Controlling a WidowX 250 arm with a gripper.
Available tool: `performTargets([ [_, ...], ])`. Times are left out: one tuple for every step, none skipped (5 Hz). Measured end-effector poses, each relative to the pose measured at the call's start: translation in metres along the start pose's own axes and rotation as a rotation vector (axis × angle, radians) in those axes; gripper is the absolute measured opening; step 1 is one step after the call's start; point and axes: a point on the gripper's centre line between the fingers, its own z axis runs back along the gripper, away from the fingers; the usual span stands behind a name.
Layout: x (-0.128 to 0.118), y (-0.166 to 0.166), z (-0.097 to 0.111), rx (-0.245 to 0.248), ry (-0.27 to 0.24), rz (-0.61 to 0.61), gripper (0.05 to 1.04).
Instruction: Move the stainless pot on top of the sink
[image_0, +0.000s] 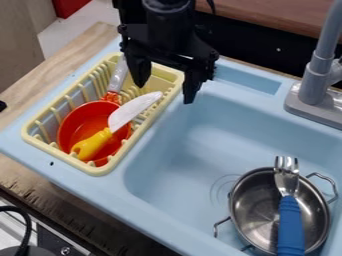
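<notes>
My gripper (164, 90) hangs at the upper middle of the camera view, above the right back part of the yellow dish rack, with its two fingers spread apart and nothing between them. A stainless pot (257, 220) with wire handles is in the basin of the light blue sink (180, 200), at the lower right. A fork with a blue handle (291, 227) lies across the pot, its metal tines over the far rim. The gripper is well apart from the pot, up and to the left of it.
The yellow rack (100, 167) on the sink's left side holds a red-orange bowl (83, 122), a knife with a yellow handle (91, 145) and another grey-bladed utensil (118, 75). A grey faucet (316, 82) rises at the upper right.
</notes>
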Motion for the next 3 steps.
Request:
performTargets([
  [-0.006,-0.001,-0.007,0.001,0.029,-0.008,0.999],
  [-0.015,-0.011,-0.012,-0.025,0.046,-0.103,0.999],
  [-0.025,-0.027,-0.016,-0.065,0.031,-0.259,0.999],
])
